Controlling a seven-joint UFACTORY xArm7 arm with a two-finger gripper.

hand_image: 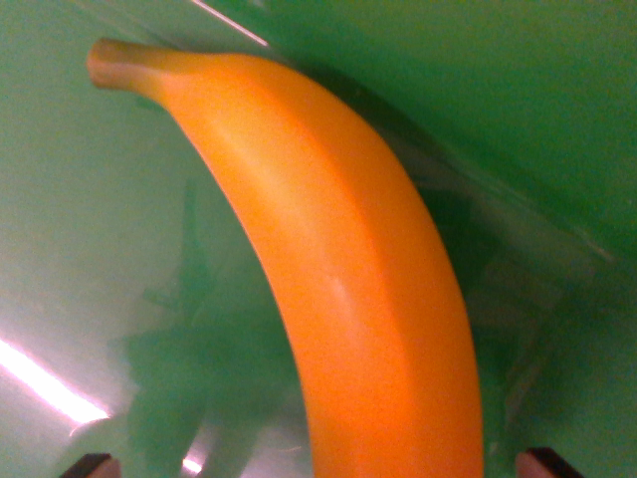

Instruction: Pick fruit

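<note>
Item: banana (pixel 348 289), orange-yellow, smooth skin, slightly blurred at this close range. It fills the middle of the frame, curving from its stem (pixel 117 62) in the upper left down to the bottom edge right of centre, where it runs out of view. It lies on a glossy green surface (pixel 80 229) with bright streaks of reflected light at lower left and a dark shadow beneath and beside the fruit.

Item: pincer (pixel 318 464), seen only as two dark fingertips (pixel 90 465) at the bottom corners of the frame, one at lower left, one at lower right. They stand wide apart, holding nothing. The banana's lower part passes between them, nearer the right-hand tip, touching neither.
</note>
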